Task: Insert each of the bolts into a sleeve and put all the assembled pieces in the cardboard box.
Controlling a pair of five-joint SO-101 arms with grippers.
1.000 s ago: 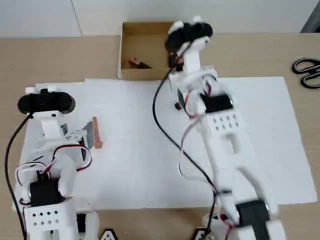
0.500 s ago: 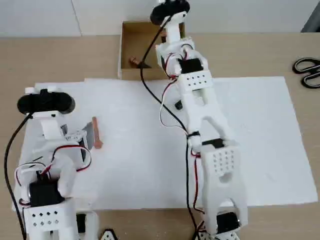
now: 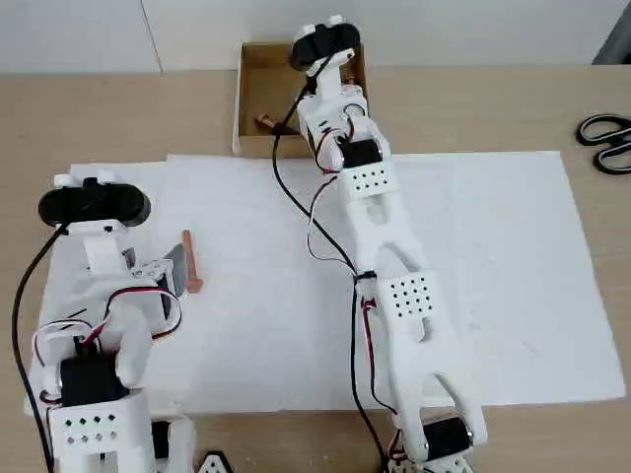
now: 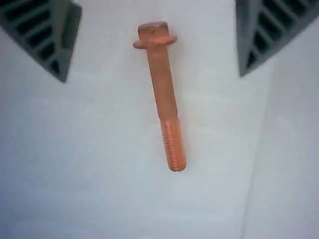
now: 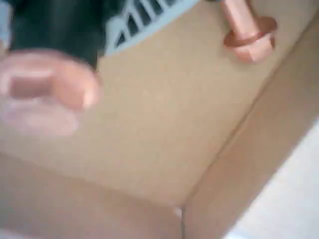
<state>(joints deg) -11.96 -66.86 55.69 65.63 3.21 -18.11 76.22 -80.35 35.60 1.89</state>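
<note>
The cardboard box point(image 3: 251, 74) stands at the table's far edge. In it lies one copper bolt in a dark sleeve point(image 3: 273, 124), its head also showing in the right wrist view point(image 5: 249, 36). My right gripper point(image 3: 335, 84) hangs over the box's right half, stretched far forward. It looks shut on another bolt-and-sleeve piece point(image 5: 47, 84), blurred close to the camera beside a ribbed finger point(image 5: 144, 17). A bare copper bolt point(image 3: 192, 264) point(image 4: 162, 94) lies on the white sheet. My left gripper point(image 4: 153, 72) hovers open above it, one finger on each side of the bolt head.
A white sheet point(image 3: 493, 256) covers most of the table. Black scissors point(image 3: 606, 143) lie at the far right on the bare wood. The right arm spans the middle of the sheet from the front edge to the box.
The right arm has stretched forward and swung left, bringing its gripper from the box's right edge to over its inside. The left arm and the loose bolt have stayed put.
</note>
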